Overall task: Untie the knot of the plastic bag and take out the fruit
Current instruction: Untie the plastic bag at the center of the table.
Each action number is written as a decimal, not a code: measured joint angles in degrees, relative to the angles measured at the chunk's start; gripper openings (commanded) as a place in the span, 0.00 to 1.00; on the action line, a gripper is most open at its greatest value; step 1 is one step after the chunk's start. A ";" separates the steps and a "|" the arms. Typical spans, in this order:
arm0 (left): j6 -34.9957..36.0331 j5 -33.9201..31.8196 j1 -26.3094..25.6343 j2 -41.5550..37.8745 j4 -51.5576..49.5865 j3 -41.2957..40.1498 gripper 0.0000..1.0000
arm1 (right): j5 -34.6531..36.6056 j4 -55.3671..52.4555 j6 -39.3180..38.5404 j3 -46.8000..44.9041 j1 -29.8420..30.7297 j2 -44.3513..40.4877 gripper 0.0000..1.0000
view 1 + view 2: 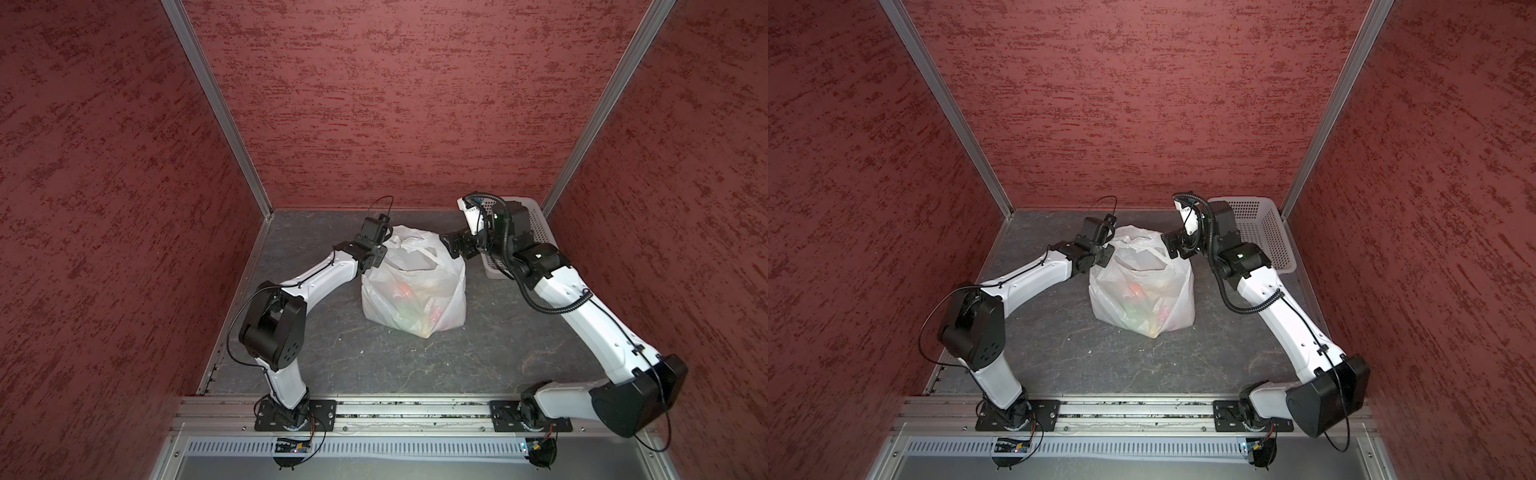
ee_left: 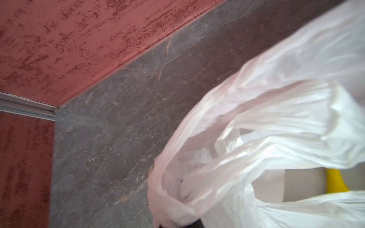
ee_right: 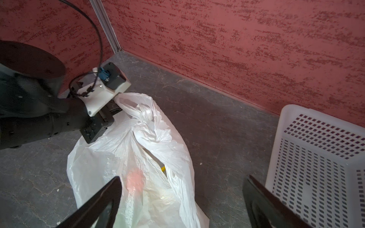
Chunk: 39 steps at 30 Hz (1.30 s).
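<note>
Left claw (image 3: 110, 111): one, clamped shut on crumpled top film of the plastic bag (image 1: 413, 286).
Right claw (image 3: 183, 178): one, spread wide, empty, just beside the bag.
Bag: one, thin crinkly translucent white, on the grey table (image 1: 374, 365) between both claws.
Fruit (image 1: 402, 289): red, yellow, green blurs inside; we cannot count them.
Basket (image 1: 1262, 232): one, rigid, white, perforated.

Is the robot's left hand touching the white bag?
Touching. The right wrist view shows the left gripper with its jaws pinched shut on the top edge of the plastic bag.
</note>
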 measured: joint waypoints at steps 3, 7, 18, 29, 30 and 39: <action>-0.79 5.18 -0.15 -4.55 2.43 -3.67 0.00 | -1.49 -0.20 -0.57 2.82 0.00 4.79 0.98; -1.81 11.08 -0.46 -9.75 5.88 -6.86 0.00 | -4.02 -0.98 -2.34 9.49 0.04 12.98 0.98; -4.15 18.43 -1.27 -18.93 9.57 -12.17 0.00 | -7.93 -7.82 -11.15 21.11 0.09 25.75 0.98; -7.10 20.96 -0.63 -24.57 9.94 -13.81 0.00 | -11.54 -12.55 -15.50 16.79 0.09 25.05 0.00; -7.30 21.05 -0.55 -24.85 9.94 -14.03 0.00 | -11.52 -12.57 -15.28 15.78 0.09 24.50 0.00; -11.30 23.02 -0.28 -31.93 7.63 -14.45 1.00 | -11.74 -13.31 -8.28 15.52 0.09 13.70 0.00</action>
